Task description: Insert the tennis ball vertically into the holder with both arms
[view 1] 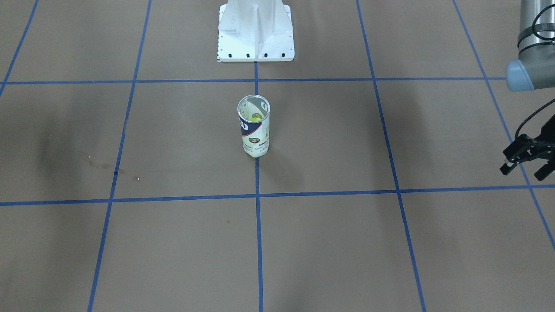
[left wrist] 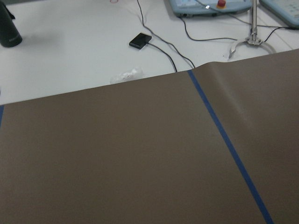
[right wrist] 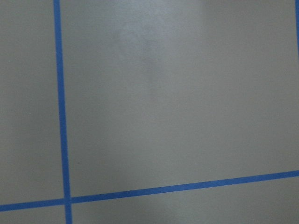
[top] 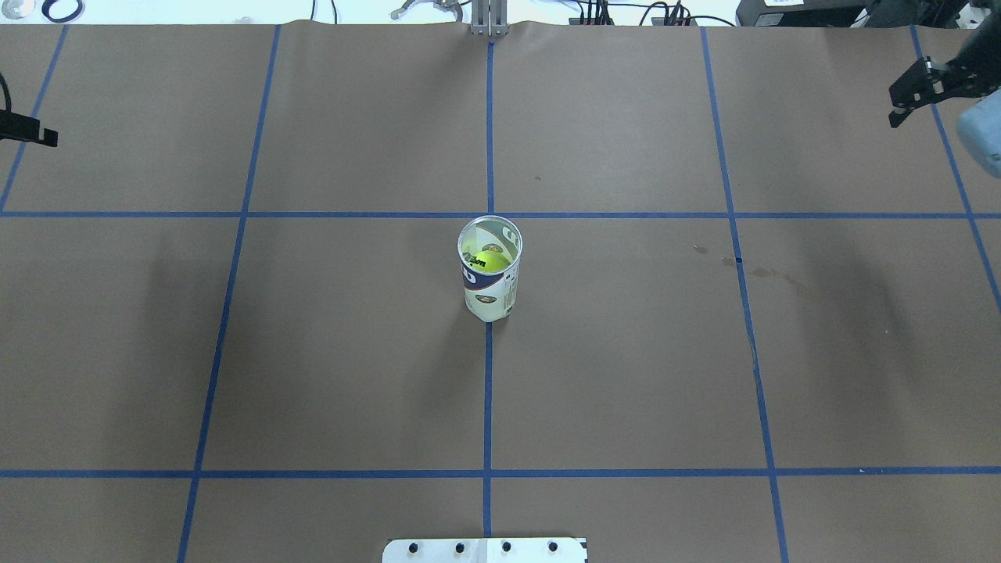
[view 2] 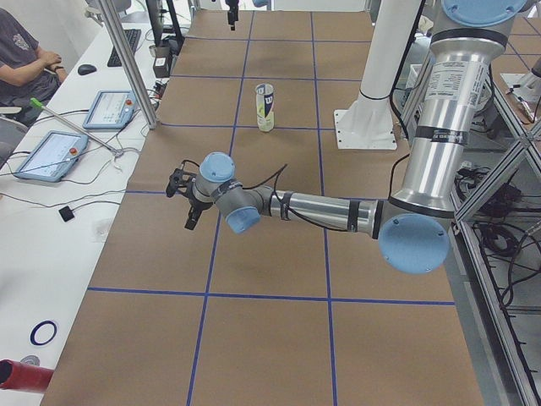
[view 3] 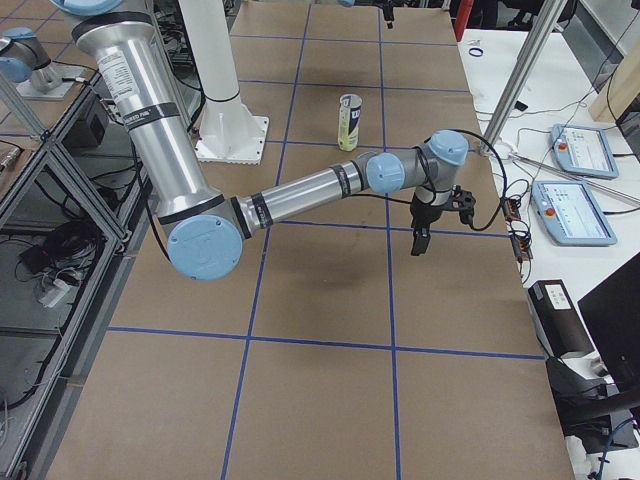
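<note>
The holder (view 1: 255,134), a clear can with a white and navy label, stands upright at the middle of the table, on the blue centre line. It also shows in the overhead view (top: 489,293) and both side views (view 2: 265,106) (view 3: 349,120). A yellow-green tennis ball (top: 489,258) sits inside it, low down, and is seen through the open top (view 1: 256,116). My left gripper (view 1: 523,170) is open and empty, far out at the table's left end. My right gripper (top: 907,98) looks open and empty at the far right corner. Both are far from the holder.
The white pedestal base (view 1: 256,43) stands behind the holder on the robot's side. Blue tape lines grid the brown table cover (top: 626,352). Beyond the far edge is a white desk (left wrist: 70,46) with cables, tablets (view 2: 110,108) and a seated person (view 2: 21,63).
</note>
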Controlling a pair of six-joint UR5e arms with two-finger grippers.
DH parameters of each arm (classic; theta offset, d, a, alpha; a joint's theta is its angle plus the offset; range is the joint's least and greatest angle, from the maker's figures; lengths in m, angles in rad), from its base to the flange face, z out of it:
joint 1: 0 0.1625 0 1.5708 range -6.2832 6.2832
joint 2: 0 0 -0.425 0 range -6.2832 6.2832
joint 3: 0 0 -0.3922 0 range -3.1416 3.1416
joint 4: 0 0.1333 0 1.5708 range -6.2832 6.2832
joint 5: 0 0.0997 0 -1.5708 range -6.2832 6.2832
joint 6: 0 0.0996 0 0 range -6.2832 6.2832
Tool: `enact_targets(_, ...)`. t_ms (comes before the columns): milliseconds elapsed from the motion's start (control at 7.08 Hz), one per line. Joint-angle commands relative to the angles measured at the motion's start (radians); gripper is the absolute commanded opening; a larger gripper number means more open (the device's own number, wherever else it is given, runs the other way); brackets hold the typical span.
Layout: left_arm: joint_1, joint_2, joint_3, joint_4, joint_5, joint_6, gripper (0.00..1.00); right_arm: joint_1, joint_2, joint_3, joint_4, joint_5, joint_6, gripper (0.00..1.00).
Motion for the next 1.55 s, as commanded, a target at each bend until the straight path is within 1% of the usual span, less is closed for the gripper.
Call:
enact_targets(0,-0.046,0.076,-0.029,0.068,-0.047,0.072,0.99,0.097,-0.119,-0.004,0.002,0.055,-0.206,1.00)
enact_targets(141,-0.081,0.072,-0.045,0.199,-0.114,0.072,0.99,0.119,-0.157,-0.003,0.002,0.056,-0.267,1.00)
enact_targets(283,-0.101,0.072,-0.063,0.243,-0.137,0.080,0.99,0.128,-0.179,0.000,0.003,0.055,-0.301,1.00)
enact_targets(565,-0.103,0.082,-0.060,0.258,-0.134,0.113,0.99,0.140,-0.205,-0.006,0.005,0.046,-0.378,1.00)
enact_targets(707,-0.103,0.086,-0.057,0.289,-0.134,0.121,0.99,0.141,-0.216,-0.003,0.006,0.046,-0.380,1.00)
enact_targets(848,-0.133,0.104,-0.057,0.321,-0.134,0.202,0.99,0.141,-0.220,0.005,0.006,0.046,-0.378,1.00)
enact_targets(989,-0.204,0.103,-0.074,0.432,-0.134,0.334,0.99,0.141,-0.220,0.005,0.006,0.046,-0.378,1.00)
enact_targets(1131,-0.238,0.101,-0.088,0.512,-0.134,0.400,0.99,0.141,-0.222,0.006,0.006,0.046,-0.378,1.00)
enact_targets(1413,-0.243,0.141,-0.126,0.513,-0.134,0.400,0.99,0.141,-0.225,0.009,0.005,0.049,-0.377,1.00)
